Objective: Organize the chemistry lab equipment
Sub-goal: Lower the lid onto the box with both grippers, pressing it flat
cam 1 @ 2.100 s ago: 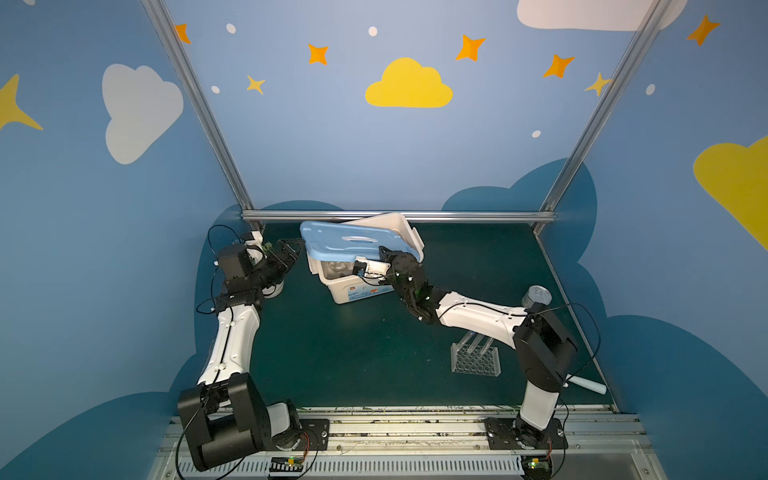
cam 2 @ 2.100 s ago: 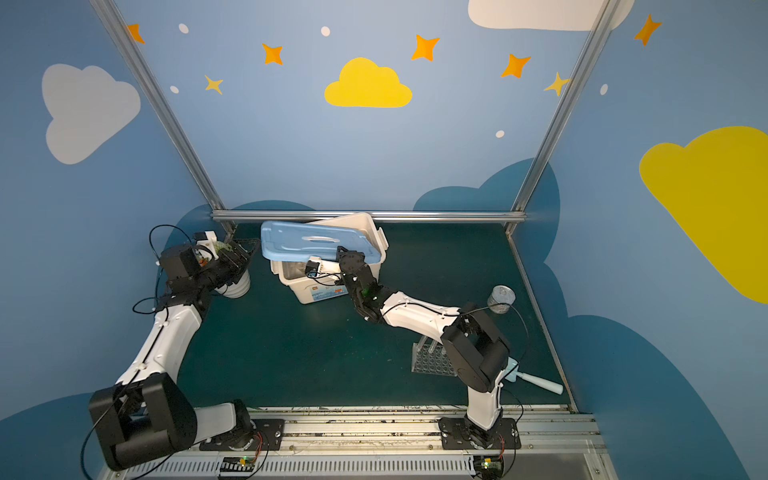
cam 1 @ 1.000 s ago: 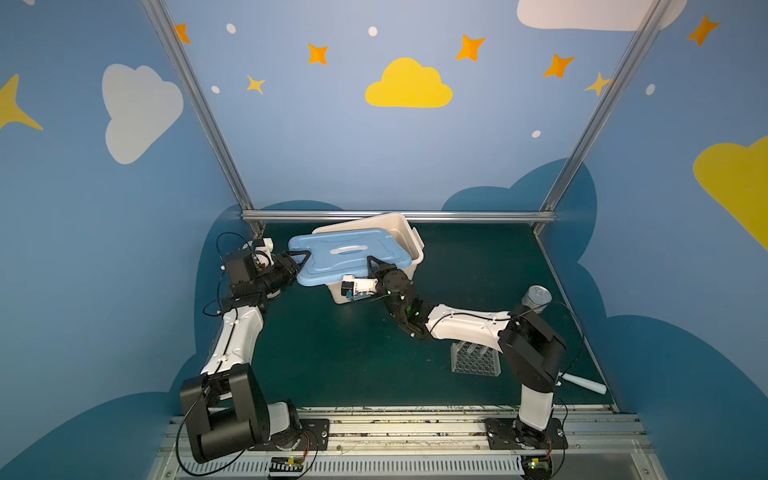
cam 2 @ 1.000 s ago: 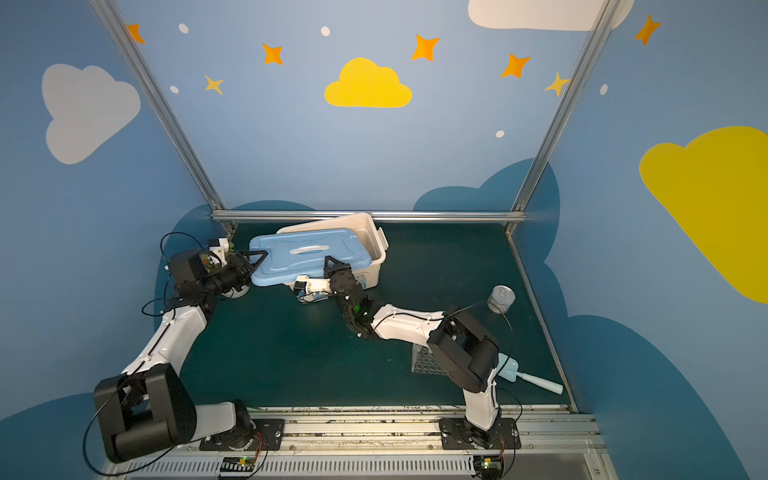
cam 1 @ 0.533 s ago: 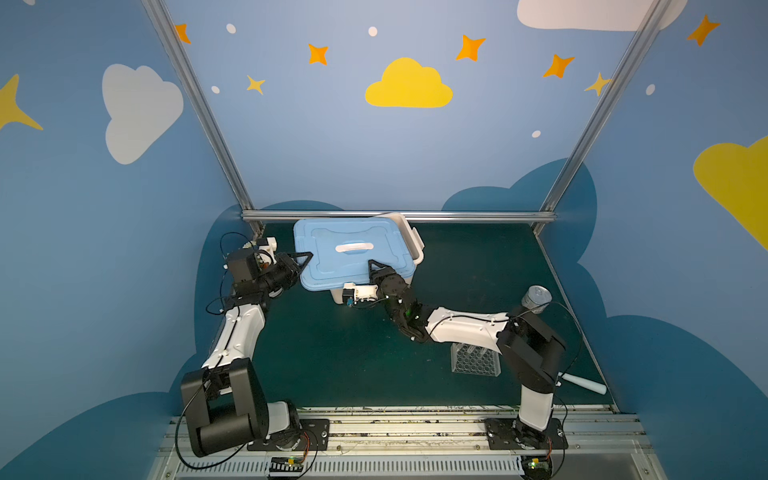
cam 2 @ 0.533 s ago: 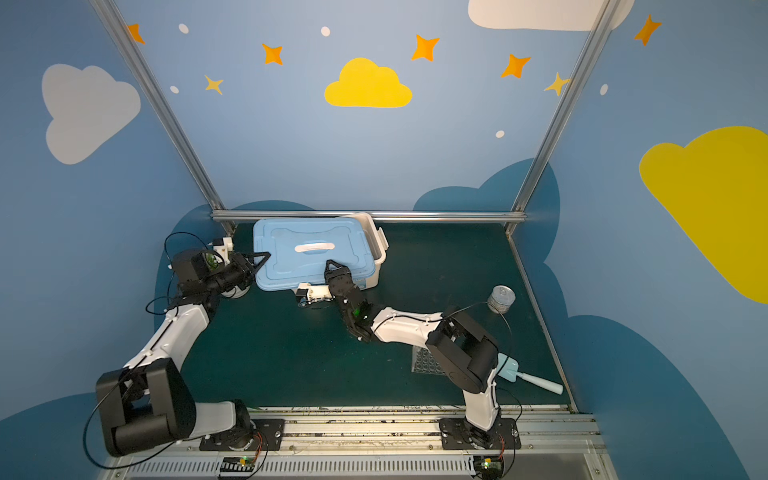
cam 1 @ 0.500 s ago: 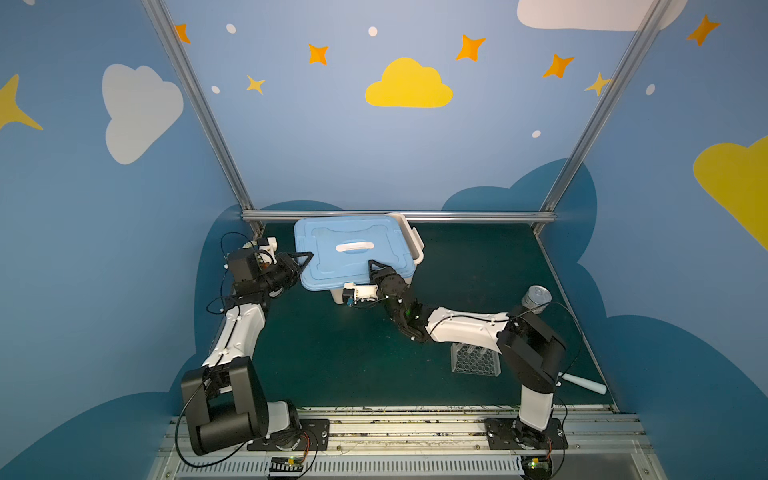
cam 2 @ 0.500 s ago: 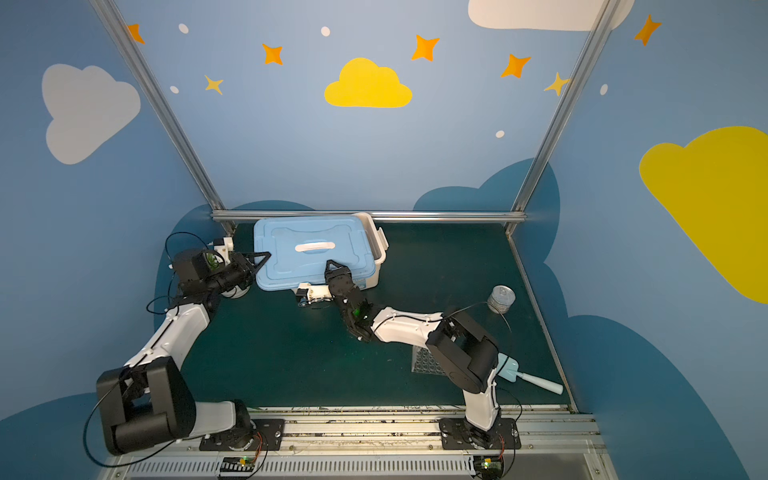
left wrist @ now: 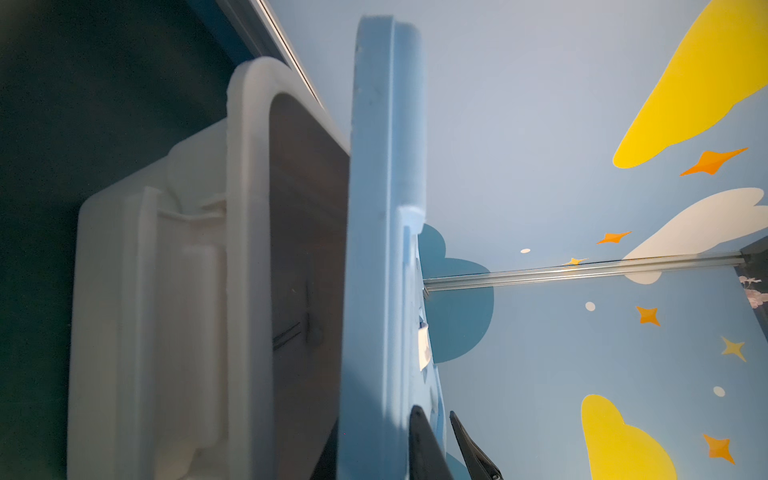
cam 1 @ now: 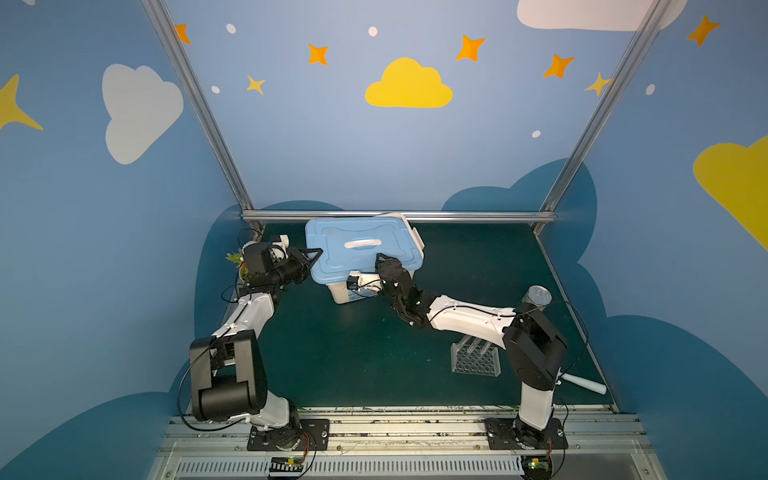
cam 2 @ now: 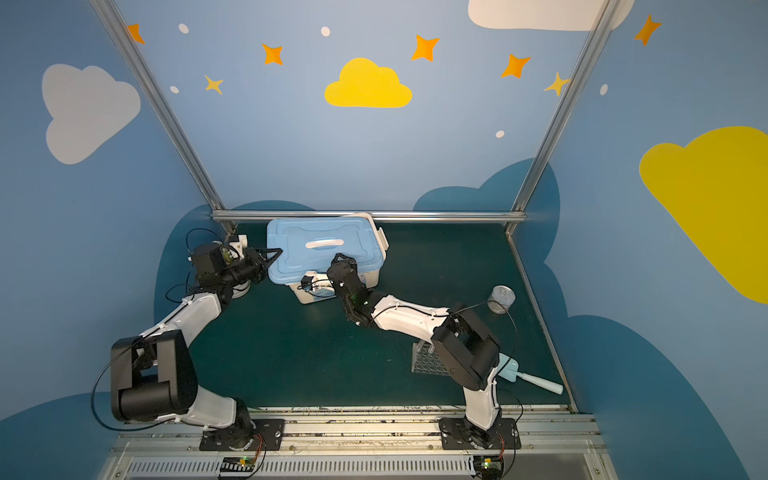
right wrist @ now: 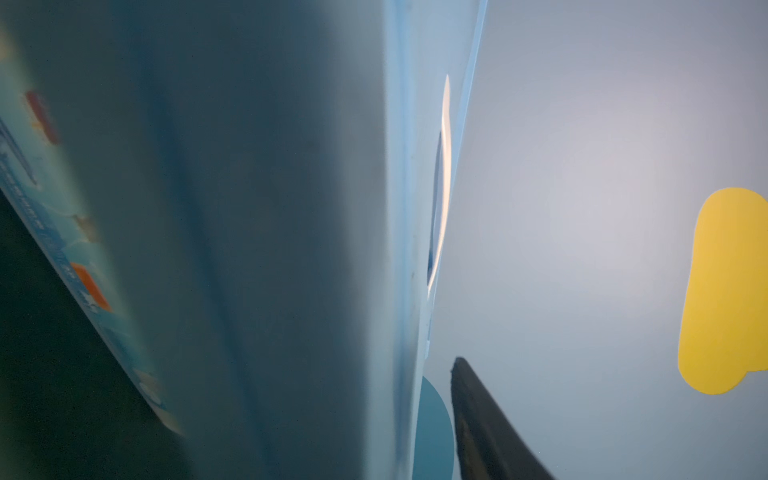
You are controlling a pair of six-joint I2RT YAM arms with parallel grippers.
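Lowered, one blue lid [cam 1: 338, 262], left gripper [cam 1: 320, 251] pinching, overlies one white bin [cam 1: 338, 293].

1. Lid [cam 1: 332, 266], nipped at its edge by the left gripper [cam 1: 318, 251]: pale blue plastic, smooth, low satin sheen; handle strip white plastic.
2. Bin [cam 1: 341, 293], directly under the lid, just beside the right gripper [cam 1: 384, 260]: white plastic, smooth, matt; printed label on 1 wall.
3. Fingers [left wrist: 419, 451] of both grippers: black, matt, plastic-looking.
4. Table mat [cam 1: 353, 353], beneath both grippers: dark green, matt, finely grained.
5. Rail [cam 1: 457, 216], beyond both grippers: bare metal, brushed, bright highlights.
6. Rack [cam 1: 476, 359], well apart from the right gripper, by that arm's base: clear plastic, glossy.
7. Flask [cam 2: 501, 298], also well apart from the right gripper: clear, glossy; glass or plastic cannot be told.
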